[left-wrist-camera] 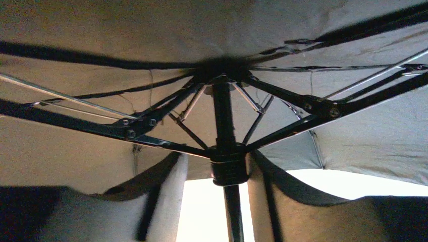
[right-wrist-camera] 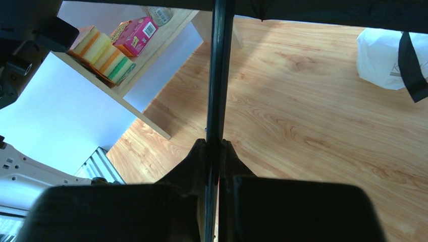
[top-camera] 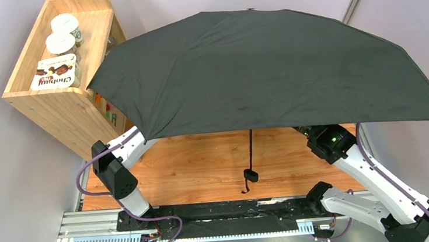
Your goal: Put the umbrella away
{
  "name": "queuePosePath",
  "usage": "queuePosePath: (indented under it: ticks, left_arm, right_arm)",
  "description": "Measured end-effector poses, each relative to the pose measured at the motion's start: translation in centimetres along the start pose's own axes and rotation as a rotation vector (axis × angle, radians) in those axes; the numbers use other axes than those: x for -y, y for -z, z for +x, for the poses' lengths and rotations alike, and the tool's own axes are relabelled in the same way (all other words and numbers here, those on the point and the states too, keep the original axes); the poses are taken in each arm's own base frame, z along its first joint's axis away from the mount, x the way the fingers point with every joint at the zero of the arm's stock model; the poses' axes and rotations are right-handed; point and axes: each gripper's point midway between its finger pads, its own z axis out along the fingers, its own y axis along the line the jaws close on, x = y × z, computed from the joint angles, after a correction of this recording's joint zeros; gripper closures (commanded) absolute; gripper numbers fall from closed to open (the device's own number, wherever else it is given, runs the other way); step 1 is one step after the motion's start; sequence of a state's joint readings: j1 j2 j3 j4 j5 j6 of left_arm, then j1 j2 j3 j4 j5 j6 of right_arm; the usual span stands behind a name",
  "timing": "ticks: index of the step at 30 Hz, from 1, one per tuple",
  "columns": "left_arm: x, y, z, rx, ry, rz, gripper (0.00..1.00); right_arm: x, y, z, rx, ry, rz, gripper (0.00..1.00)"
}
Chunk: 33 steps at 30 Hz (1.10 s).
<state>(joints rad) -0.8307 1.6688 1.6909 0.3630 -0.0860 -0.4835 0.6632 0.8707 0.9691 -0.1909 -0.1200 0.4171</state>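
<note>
Well, on the top camera the umbrella [top-camera: 266, 69] is open and covers the far part of the table [top-camera: 204, 163]. Its handle [top-camera: 251, 175] hangs near the middle of the near edge, and both pincers are hidden under the canopy.

In the left wrist view the left gripper [left-wrist-camera: 217, 159] stands spread around the runner [left-wrist-camera: 228, 169], pinching nothing.

In the right wrist view the right gripper [right-wrist-camera: 213, 148] is pressed on the shaft [right-wrist-camera: 218, 75].

I judge the umbrella light, with soft cloth and thin ribs [left-wrist-camera: 303, 103] that bend easily, so I would hold only the shaft and the runner.

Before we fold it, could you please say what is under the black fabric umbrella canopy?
Thin black shaft in the right pincer, strapped handle, wooden table; the canopy hides the far tabletop from above.
</note>
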Motion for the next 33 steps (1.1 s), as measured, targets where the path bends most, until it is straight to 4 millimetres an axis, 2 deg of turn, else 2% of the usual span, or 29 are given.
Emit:
queuePosePath:
  ticks: [1, 3, 4, 7, 11, 16, 18, 23, 26, 33]
  left_arm:
    - [0.0, -0.1, 0.0, 0.001, 0.000, 0.002, 0.56]
    - [0.2, -0.2, 0.2, -0.002, 0.002, 0.007, 0.66]
    - [0.3, -0.2, 0.1, 0.000, 0.003, 0.011, 0.79]
    - [1.0, -0.2, 0.0, 0.014, 0.020, 0.028, 1.00]
    - [1.3, -0.1, 0.1, 0.003, 0.030, 0.030, 1.00]
    - [-0.1, 1.2, 0.7, -0.067, 0.115, -0.016, 1.00]
    - [-0.3, 1.9, 0.9, -0.113, 0.135, -0.023, 1.00]
    - [-0.2, 3.0, 0.5, -0.102, 0.192, 0.002, 1.00]
    - [-0.4, 4.5, 2.5, -0.146, 0.256, 0.019, 1.00]
    - [-1.8, 5.0, 4.8, -0.160, 0.302, 0.000, 1.00]
  right_arm:
    - [0.0, 0.0, 0.0, 0.002, 0.000, 0.000, 1.00]
    - [-0.1, -0.1, -0.1, 0.008, 0.001, 0.004, 1.00]
    - [-0.1, -0.1, -0.1, 0.009, 0.001, 0.006, 1.00]
    - [0.1, -0.2, -0.3, 0.019, 0.010, 0.019, 1.00]
    - [0.4, -0.4, -0.2, 0.028, 0.023, 0.040, 1.00]
    - [0.8, -0.8, 0.9, 0.006, 0.030, 0.052, 1.00]
    - [0.5, -1.0, 1.4, -0.003, 0.027, 0.028, 1.00]
    - [-0.5, -1.0, 1.5, -0.039, 0.026, -0.016, 1.00]
    - [0.2, -1.3, -0.2, -0.022, 0.040, 0.020, 1.00]
    - [1.5, -1.7, 1.4, -0.089, 0.022, 0.060, 1.00]
